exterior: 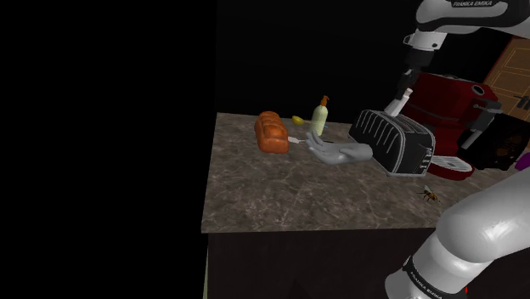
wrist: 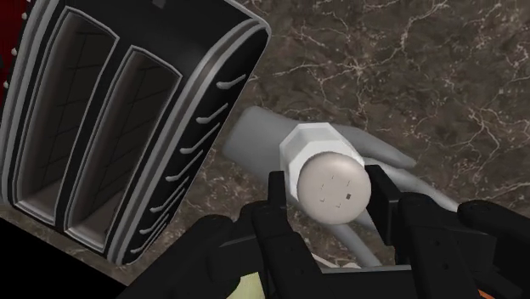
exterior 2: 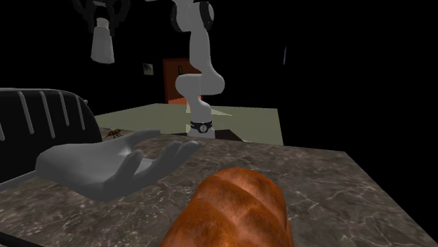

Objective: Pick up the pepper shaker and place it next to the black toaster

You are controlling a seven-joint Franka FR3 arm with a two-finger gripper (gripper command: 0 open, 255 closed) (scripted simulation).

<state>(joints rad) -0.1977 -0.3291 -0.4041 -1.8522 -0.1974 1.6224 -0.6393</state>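
My black gripper (wrist: 331, 194) is shut on a white pepper shaker (wrist: 327, 174) with a domed, holed cap, clasped between both fingers. In the shoulder view the gripper (exterior: 406, 88) hangs in the air above the black toaster (exterior: 392, 140), with the shaker (exterior: 400, 103) pointing down from it. The second exterior view shows the shaker (exterior 2: 102, 40) held high over the toaster (exterior 2: 38, 130) at that view's left. Seen from the wrist, the two-slot toaster (wrist: 119, 119) lies beside and below the shaker.
A grey hand-shaped object (exterior: 340, 154) lies on the dark marble counter (exterior: 280, 195) beside the toaster. A bread loaf (exterior: 272, 132) and a yellowish bottle (exterior: 320, 116) stand further along. A red appliance (exterior: 446, 102) stands behind the toaster. A small insect figure (exterior: 428, 194) sits near the counter's edge.
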